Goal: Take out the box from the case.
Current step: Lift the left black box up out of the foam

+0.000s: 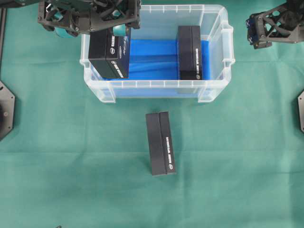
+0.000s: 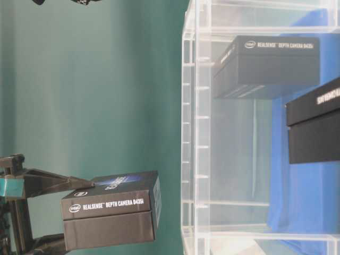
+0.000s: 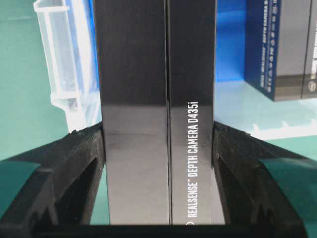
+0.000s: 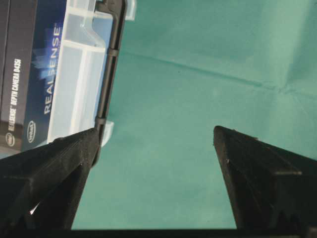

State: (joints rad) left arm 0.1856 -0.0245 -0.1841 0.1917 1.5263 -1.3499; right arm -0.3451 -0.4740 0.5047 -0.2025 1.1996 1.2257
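Counting three black boxes: one in the left gripper (image 1: 116,29), one in the case (image 1: 156,92), one on the green cloth (image 1: 237,166). The left jaws clamp the held box (image 1: 109,54), black with white lettering, above the case's left end. The right gripper (image 4: 156,144) hangs wide apart, empty, right of the clear, blue-lined case.

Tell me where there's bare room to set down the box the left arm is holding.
Open green cloth left of the box on the table, and more to its right, below the case. Also open: inside the case, beside the remaining box.
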